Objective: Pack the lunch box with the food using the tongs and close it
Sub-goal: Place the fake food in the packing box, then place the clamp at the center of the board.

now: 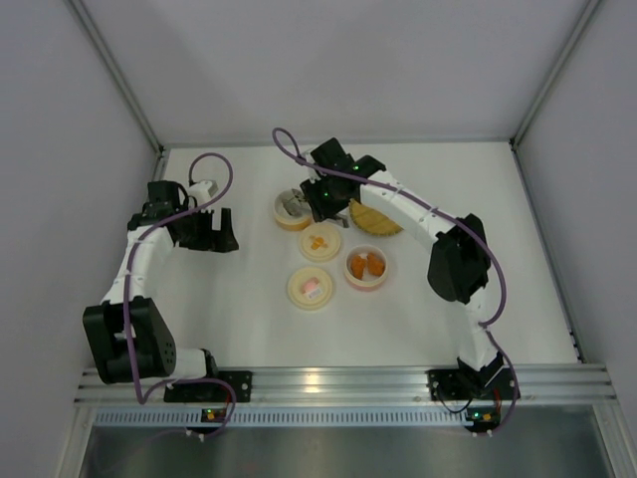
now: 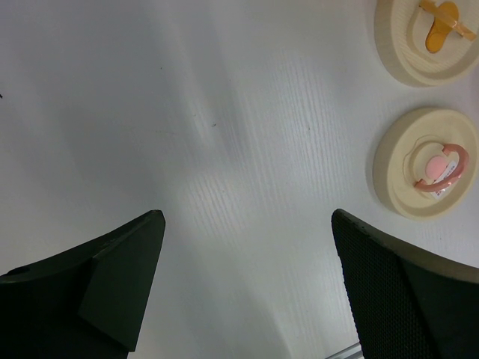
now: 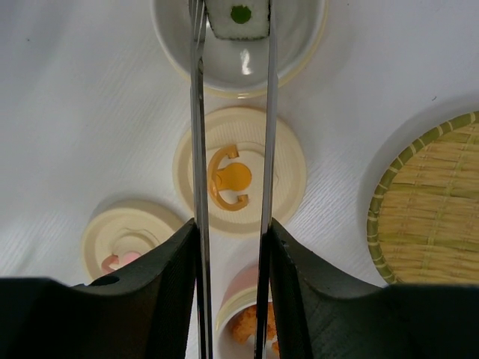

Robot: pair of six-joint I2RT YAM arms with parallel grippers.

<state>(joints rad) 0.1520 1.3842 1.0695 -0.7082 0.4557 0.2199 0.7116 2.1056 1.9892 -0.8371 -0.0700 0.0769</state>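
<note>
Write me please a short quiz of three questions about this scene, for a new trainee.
1. The tongs, gripped by the right tool, pinch what at their tips?
A) an orange chunk
B) a white cube with a dark dot
C) a lid
2. True or false: the left tool is shut on a lid.
3. Fill in: in the right wrist view, the white cube hangs over a ___.

Key:
1. B
2. False, it is open and holds nothing.
3. bowl
</note>
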